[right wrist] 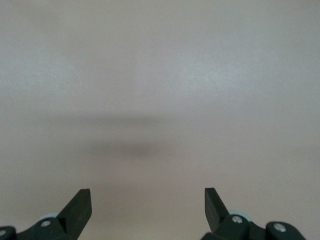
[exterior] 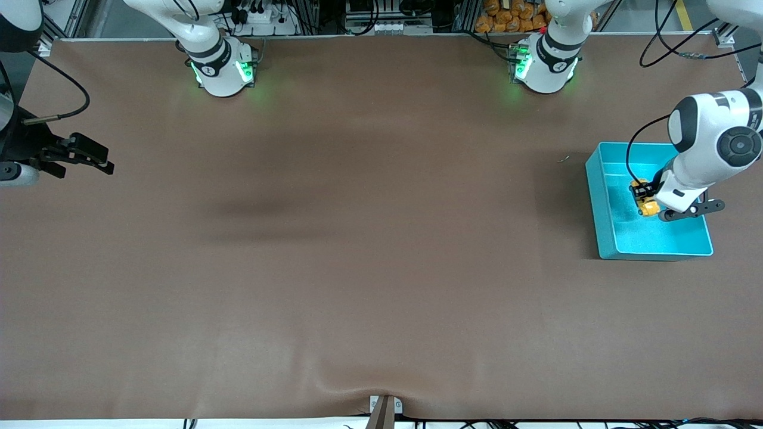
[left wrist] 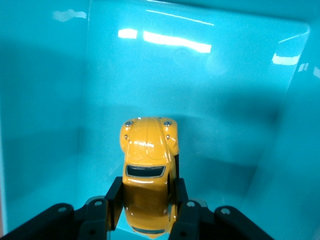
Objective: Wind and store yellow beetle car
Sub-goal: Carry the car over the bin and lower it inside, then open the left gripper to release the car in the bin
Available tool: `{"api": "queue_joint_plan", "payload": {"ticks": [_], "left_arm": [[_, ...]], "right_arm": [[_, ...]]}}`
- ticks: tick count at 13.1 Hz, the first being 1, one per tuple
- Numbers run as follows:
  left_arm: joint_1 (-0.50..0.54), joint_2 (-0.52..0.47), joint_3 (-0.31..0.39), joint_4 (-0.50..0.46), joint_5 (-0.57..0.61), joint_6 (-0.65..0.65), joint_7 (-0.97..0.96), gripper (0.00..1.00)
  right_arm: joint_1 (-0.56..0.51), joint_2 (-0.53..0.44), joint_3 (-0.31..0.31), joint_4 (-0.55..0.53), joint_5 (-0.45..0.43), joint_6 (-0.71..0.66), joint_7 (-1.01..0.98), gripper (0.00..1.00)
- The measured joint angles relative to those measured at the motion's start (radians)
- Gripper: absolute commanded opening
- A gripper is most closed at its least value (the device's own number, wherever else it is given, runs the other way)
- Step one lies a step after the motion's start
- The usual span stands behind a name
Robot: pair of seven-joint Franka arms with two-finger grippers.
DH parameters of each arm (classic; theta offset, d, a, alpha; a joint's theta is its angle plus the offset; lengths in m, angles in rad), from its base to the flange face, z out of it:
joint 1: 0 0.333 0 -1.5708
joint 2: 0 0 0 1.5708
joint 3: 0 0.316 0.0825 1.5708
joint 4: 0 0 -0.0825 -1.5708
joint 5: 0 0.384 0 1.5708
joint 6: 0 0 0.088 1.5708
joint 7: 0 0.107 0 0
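The left gripper is down inside the cyan bin, which sits on the table at the left arm's end, and its jaws are clamped on the flanks of the yellow beetle car. In the left wrist view the car is pinched across its rear half, with the rounded hood pointing away from the gripper and toward the bin's glossy floor. That sideways grip leaves the wheels free and the body steady, which suits carrying a tiny rounded toy that could easily twist out of a looser hold. Whether the car touches the bin floor or hangs just above it cannot be told. Judging by this, the storing step looks nearly finished: what remains is likely to let the car go and lift the gripper out without nudging it. The right gripper waits over bare table at the right arm's end, its jaws spread wide and holding nothing, well apart from the bin.
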Motion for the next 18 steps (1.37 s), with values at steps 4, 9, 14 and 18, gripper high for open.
{"api": "queue_joint_plan", "payload": {"ticks": [4,9,14,18], "left_arm": [[0.009,0.057,0.0,0.005,0.047,0.029,0.0,0.0],[0.015,0.105,0.0,0.006,0.102,0.054,0.001,0.0],[0.017,0.113,0.002,0.007,0.105,0.054,0.001,0.26],[0.017,0.116,0.002,0.007,0.105,0.054,0.001,1.0]], "right_arm": [[0.0,0.0,0.0,-0.001,0.0,0.0,0.0,1.0],[0.0,0.003,0.0,-0.002,0.0,0.0,0.0,1.0],[0.0,0.004,0.0,-0.002,0.0,0.0,0.0,1.0],[0.0,0.004,0.0,-0.002,0.0,0.0,0.0,1.0]]}}
